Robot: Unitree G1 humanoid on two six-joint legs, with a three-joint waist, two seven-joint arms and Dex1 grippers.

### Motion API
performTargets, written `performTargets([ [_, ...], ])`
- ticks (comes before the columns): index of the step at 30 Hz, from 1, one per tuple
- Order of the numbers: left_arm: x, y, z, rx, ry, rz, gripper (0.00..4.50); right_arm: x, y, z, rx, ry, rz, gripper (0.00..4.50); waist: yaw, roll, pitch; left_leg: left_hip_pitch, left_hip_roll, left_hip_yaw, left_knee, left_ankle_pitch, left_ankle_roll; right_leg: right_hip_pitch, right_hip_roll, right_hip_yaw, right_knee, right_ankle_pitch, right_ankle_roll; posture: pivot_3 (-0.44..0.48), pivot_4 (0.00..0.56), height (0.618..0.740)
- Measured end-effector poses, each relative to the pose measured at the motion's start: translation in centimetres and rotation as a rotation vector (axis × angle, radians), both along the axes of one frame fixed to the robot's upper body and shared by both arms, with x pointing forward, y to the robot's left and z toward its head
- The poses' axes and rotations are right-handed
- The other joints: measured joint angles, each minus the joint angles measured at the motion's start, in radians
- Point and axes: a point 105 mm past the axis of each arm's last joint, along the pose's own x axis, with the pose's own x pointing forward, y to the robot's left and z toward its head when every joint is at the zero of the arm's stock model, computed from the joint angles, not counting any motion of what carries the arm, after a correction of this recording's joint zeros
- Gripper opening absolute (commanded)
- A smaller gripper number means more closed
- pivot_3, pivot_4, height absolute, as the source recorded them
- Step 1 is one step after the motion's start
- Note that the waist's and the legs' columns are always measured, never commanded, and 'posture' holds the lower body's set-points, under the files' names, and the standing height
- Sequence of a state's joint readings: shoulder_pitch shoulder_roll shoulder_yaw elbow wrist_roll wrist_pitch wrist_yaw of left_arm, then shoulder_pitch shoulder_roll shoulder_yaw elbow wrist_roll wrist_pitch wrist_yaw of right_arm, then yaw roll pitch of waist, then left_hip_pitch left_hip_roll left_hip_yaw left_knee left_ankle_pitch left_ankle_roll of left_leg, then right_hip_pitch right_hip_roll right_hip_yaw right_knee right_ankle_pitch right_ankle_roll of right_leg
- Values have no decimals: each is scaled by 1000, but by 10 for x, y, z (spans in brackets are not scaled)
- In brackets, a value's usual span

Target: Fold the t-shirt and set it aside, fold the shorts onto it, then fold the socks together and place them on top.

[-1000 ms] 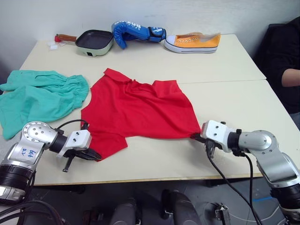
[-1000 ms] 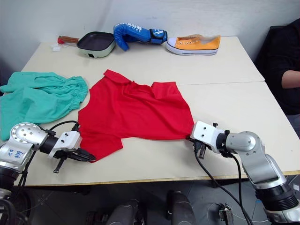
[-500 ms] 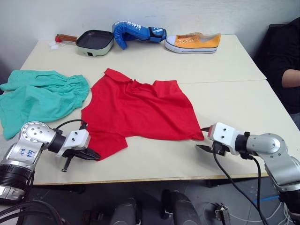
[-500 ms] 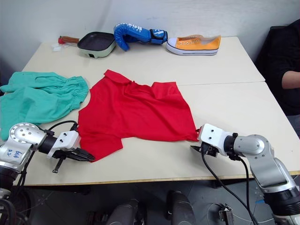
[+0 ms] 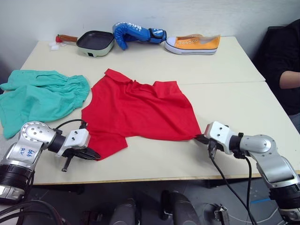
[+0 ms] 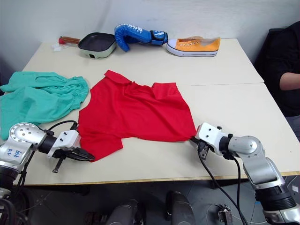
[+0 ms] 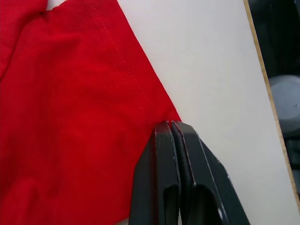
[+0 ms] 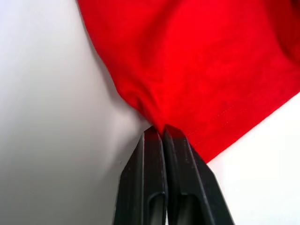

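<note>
The red t-shirt (image 5: 140,110) lies spread and wrinkled in the middle of the table (image 5: 234,105). Its collar points to the far left. My left gripper (image 5: 91,153) is shut on the shirt's near-left corner, and the left wrist view has the fingertips (image 7: 164,133) pinching the stitched hem. My right gripper (image 5: 200,138) is shut on the shirt's near-right corner, where the cloth bunches at the fingertips (image 8: 153,136). The teal-green shorts (image 5: 42,96) lie rumpled at the table's left side, apart from both grippers. The socks are out of view.
Along the far edge stand a small black pan (image 5: 95,42), a blue boxing glove (image 5: 133,33) and an orange sneaker (image 5: 193,43). A person in black (image 5: 283,61) sits at the right end. Both grippers are close to the table's near edge.
Half a second ago my right gripper stood open, just right of the shirt's corner. It has moved back left and shut on that corner. The left gripper has stayed put.
</note>
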State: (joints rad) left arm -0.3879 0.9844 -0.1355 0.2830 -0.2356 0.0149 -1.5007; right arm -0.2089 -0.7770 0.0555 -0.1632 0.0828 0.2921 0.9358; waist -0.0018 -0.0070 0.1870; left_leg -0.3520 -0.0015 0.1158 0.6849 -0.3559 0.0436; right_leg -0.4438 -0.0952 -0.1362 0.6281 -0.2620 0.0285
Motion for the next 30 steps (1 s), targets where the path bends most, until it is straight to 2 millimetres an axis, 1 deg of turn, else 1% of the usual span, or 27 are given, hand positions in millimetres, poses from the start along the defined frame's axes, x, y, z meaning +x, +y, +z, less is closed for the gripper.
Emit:
performTargets([
  [2,-1,-2,2,-33,35,29,0,-8,0,1,1,12,20,18,1,0,0,-1,0,-1,0,0,0,0,0,0,0,0,0,0,150,740],
  [4,-3,-5,9,-69,76,56,0,-21,-3,3,-20,29,59,18,4,0,0,-1,0,-1,0,0,0,0,0,-1,0,0,0,0,150,740],
  [5,-4,-4,12,-78,85,67,0,-26,-5,4,-32,38,69,18,4,0,0,-2,0,-1,0,0,1,0,0,-1,0,0,0,0,150,740],
  [7,-7,-2,21,-97,113,95,0,-43,-15,4,-64,76,84,18,7,0,0,-2,0,-2,0,-1,1,0,0,-1,-1,0,0,0,150,740],
  [9,-14,4,23,-79,149,117,0,-59,-26,2,-93,118,84,18,8,0,0,-1,0,-2,0,-1,1,1,0,-1,-1,0,0,0,150,740],
  [12,-36,11,21,-21,250,108,0,-89,-41,-3,-128,204,86,18,8,0,0,0,0,-2,-1,-1,0,2,0,-1,-2,-1,1,0,150,740],
  [13,-40,11,21,-14,264,102,0,-95,-43,-4,-129,222,86,18,7,0,0,1,0,-2,-1,-1,0,2,0,0,-2,-1,1,0,150,740],
  [15,-51,10,21,9,317,74,0,-112,-43,-2,-105,268,99,18,9,-1,0,1,0,-2,0,-2,0,2,0,0,-1,-1,1,0,150,740],
  [16,-54,10,22,15,338,71,0,-122,-42,-3,-85,303,104,18,13,-1,0,2,0,-3,0,-2,0,3,0,0,-1,-1,1,0,150,740],
  [17,-54,11,23,14,345,73,0,-127,-40,-3,-65,322,107,18,15,-1,0,2,0,-3,0,-2,-1,3,0,0,-1,-1,0,0,150,740],
  [19,-51,7,25,-3,339,64,0,-130,-38,0,-26,321,93,18,19,-1,0,2,0,-3,0,-2,0,3,0,1,-1,-1,1,0,150,740],
  [24,-36,-13,33,-92,330,46,0,-128,-37,5,69,309,38,18,29,-1,0,1,0,-3,0,-2,0,2,1,0,-2,-1,1,0,150,740],
  [28,-13,-24,46,-180,293,62,0,-122,-37,8,124,310,9,18,30,-2,0,0,-1,-2,1,-2,0,3,1,0,-1,-1,1,0,150,740],
  [30,1,-30,49,-228,269,68,0,-116,-39,10,137,295,-6,18,29,-2,0,1,-1,-2,1,-2,0,4,1,0,-1,-1,1,0,150,740],
])
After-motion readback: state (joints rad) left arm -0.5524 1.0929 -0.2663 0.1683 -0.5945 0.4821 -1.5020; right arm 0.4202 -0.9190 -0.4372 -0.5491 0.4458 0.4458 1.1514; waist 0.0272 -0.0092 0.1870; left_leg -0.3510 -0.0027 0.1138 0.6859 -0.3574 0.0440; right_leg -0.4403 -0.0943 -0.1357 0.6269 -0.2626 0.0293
